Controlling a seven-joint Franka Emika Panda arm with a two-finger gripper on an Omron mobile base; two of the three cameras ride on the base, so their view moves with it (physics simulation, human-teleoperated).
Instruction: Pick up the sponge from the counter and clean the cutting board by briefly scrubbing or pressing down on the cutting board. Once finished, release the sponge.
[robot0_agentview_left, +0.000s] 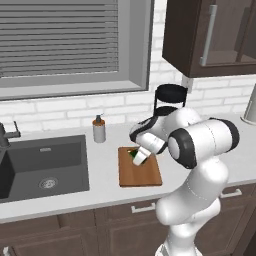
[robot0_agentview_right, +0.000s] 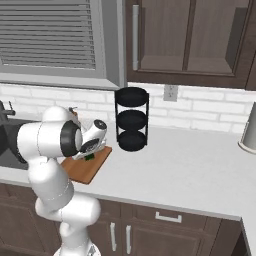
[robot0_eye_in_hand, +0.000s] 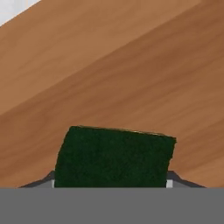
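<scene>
Sponge (robot0_eye_in_hand: 114, 156) clamped in pincer (robot0_agentview_left: 138, 157) | over cutting board (robot0_agentview_left: 140, 175) | soap bottle (robot0_agentview_left: 99, 129) visible left-base

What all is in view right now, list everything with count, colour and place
sponge: one, dark green, in the gripper over the cutting board
cutting board: one, reddish-brown, on the counter right of the sink
counter: one, light grey-white, over dark cabinets
sink: one, dark, set into the counter
soap bottle: one, grey, behind the sink's right corner
tiered rack: one, black, by the wall
window blind: one, grey, above the sink
gripper: one, white, shut on the sponge
</scene>
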